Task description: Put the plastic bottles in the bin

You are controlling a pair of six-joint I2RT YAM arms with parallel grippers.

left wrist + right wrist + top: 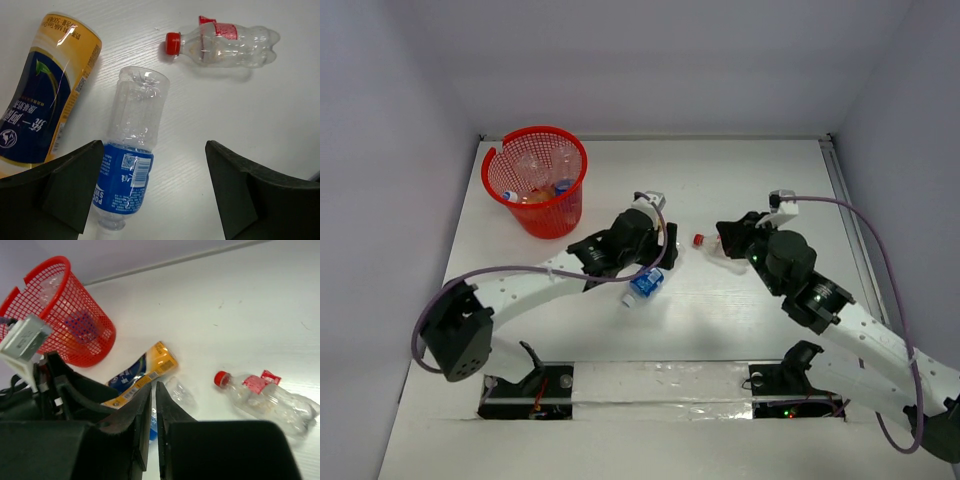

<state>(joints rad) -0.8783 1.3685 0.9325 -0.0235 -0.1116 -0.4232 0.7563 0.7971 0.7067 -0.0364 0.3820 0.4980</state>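
The left gripper [152, 145] hangs over the table with its fingers spread wide. A blue-labelled clear bottle [131, 165] lies flat between them, close to one finger. The orange-and-blue bottle [45, 95] lies just beside it, and a red-capped clear bottle [225, 44] rests on its side farther ahead. The right gripper [153, 386] has its fingers pinched almost together around nothing, with the red-capped bottle off to its right. The bin [552, 212] stands well beyond the left gripper, with bottles already inside.

blue-labelled bottle [129, 167] lies beside orange-labelled bottle [45, 95], red-capped bottle [225, 45] apart, left gripper [154, 147] spread.
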